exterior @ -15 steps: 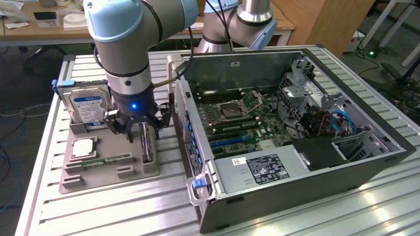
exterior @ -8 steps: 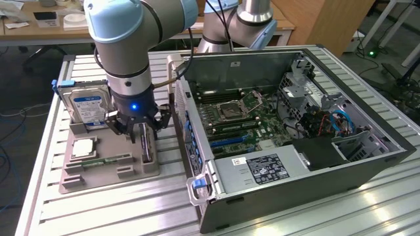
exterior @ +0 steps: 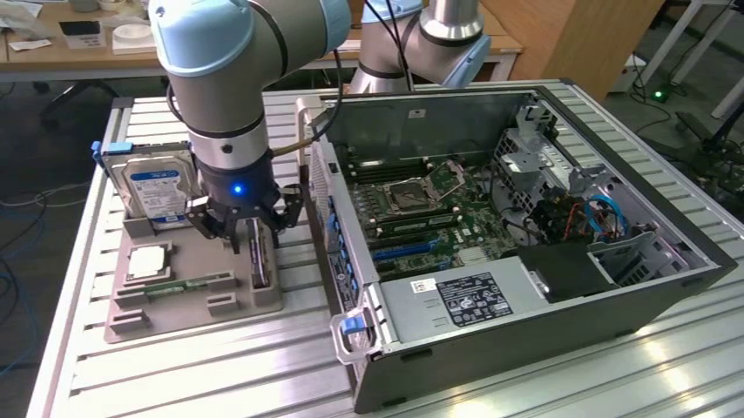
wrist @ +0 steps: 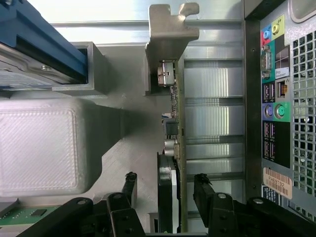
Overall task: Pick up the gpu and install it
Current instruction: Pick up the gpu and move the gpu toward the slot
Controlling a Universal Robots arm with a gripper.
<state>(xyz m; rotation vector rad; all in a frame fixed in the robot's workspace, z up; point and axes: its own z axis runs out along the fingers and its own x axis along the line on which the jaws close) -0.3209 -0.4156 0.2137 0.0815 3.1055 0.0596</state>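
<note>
The gpu [exterior: 260,259] stands on edge in a slot of the grey holder tray [exterior: 163,315], beside the open computer case [exterior: 651,287]. In the wrist view the gpu [wrist: 173,143] is a thin card with its silver bracket [wrist: 170,29] at the far end and a black cooler on one face. My gripper [exterior: 249,233] hangs straight over it, and the black fingers [wrist: 131,183] stand one on each side of the card. My gripper [wrist: 166,180] is open, with a narrow gap visible beside each fingertip.
A silver hard drive [exterior: 157,187] with a blue-white label stands upright in the tray behind the gripper. A processor [exterior: 149,261] and a green memory stick [exterior: 192,285] lie in the tray. The case's rear port panel [wrist: 274,98] is close beside the gpu, and the motherboard [exterior: 424,218] lies exposed inside.
</note>
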